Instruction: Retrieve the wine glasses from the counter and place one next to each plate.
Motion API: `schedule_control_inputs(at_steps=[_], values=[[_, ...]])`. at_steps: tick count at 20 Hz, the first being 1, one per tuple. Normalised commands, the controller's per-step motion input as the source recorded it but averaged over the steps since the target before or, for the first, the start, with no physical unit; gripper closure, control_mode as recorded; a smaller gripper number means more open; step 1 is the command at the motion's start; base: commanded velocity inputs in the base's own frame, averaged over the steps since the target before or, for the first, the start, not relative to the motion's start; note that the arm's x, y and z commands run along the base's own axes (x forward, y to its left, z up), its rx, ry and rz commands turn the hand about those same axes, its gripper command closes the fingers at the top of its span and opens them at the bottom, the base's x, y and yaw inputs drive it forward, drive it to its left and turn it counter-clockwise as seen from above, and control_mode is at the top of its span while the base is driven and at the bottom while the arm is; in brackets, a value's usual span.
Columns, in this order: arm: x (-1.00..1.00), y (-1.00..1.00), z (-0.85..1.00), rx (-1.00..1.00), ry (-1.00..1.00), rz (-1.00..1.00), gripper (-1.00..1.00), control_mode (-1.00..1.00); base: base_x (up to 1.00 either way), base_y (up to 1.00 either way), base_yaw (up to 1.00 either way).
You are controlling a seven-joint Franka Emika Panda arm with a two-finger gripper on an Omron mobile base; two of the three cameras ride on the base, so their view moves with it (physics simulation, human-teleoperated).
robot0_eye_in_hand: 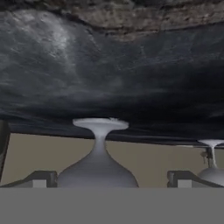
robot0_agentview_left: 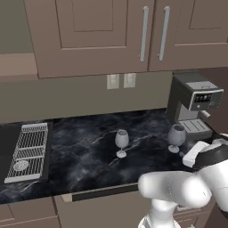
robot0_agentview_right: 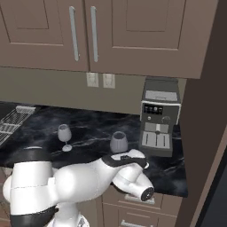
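Two clear wine glasses stand upright on the black marble counter [robot0_agentview_left: 84, 151]. One glass [robot0_agentview_left: 121, 142] [robot0_agentview_right: 64, 135] is near the middle. The other [robot0_agentview_left: 176, 137] [robot0_agentview_right: 119, 142] stands in front of the coffee machine. My gripper [robot0_eye_in_hand: 111, 179] is open, and its hand [robot0_agentview_left: 196, 153] [robot0_agentview_right: 128, 158] reaches in low at this second glass. In the hand view, rolled upside down, that glass's bowl [robot0_eye_in_hand: 97, 170] sits between the two fingertips [robot0_eye_in_hand: 39, 178], a little closer to one, and I cannot tell if it touches. The middle glass [robot0_eye_in_hand: 212, 166] shows off to the side. The plates are out of view.
A grey coffee machine [robot0_agentview_left: 193, 104] [robot0_agentview_right: 159, 117] stands right behind the nearer glass. A ribbed grey drainer [robot0_agentview_left: 29, 149] lies at the counter's left end. Taupe wall cabinets [robot0_agentview_left: 93, 31] hang above. A tall panel [robot0_agentview_right: 204, 133] closes the right side.
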Motion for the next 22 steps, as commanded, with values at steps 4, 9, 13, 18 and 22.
schedule_control_inputs(at_steps=[4, 9, 13, 18, 22], values=[[0.4, 0.0, 0.0, 0.0, 0.0, 0.0, -1.0, -1.0, 0.0, 0.0, 0.0], [0.23, 0.0, -0.04, 0.0, 0.07, 0.0, -1.0, -1.0, 0.0, 0.0, 0.0], [0.01, 0.05, -0.03, 0.0, 0.12, 0.0, -1.0, -1.0, 0.0, 0.0, 0.0], [0.03, 0.2, -0.11, 0.1, 0.22, 0.0, -1.0, -1.0, 0.0, 0.0, 0.0], [0.05, 0.23, 0.0, 0.04, 0.04, 0.0, -1.0, -1.0, 0.0, 0.0, 0.0]])
